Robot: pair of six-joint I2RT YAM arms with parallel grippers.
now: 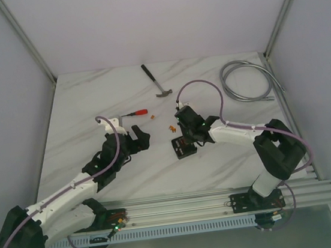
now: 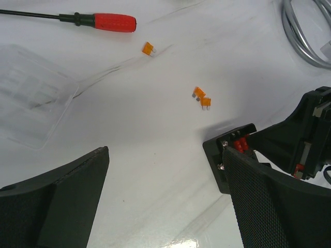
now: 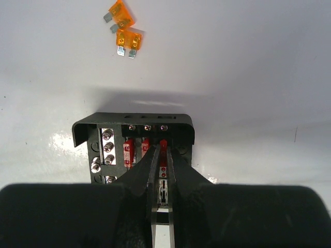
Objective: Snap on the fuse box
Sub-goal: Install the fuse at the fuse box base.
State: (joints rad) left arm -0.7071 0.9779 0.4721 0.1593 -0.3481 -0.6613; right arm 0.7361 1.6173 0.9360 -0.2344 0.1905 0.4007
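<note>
The fuse box (image 1: 183,148) is a small black open box lying on the marble table, with red fuses and screws inside; it also shows in the left wrist view (image 2: 223,157) and the right wrist view (image 3: 134,123). My right gripper (image 3: 163,151) reaches down into the box, its fingers almost together around a red fuse (image 3: 163,143) in a slot. In the top view the right gripper (image 1: 186,135) sits right over the box. My left gripper (image 1: 140,136) is open and empty, just left of the box (image 2: 165,152).
Loose orange fuses (image 2: 201,97) (image 3: 124,31) lie just beyond the box, one more (image 2: 148,49) near a red-handled screwdriver (image 1: 137,112). A clear plastic piece (image 2: 31,93) lies at the left. A hammer (image 1: 155,81) and a grey coiled cable (image 1: 248,80) lie at the back.
</note>
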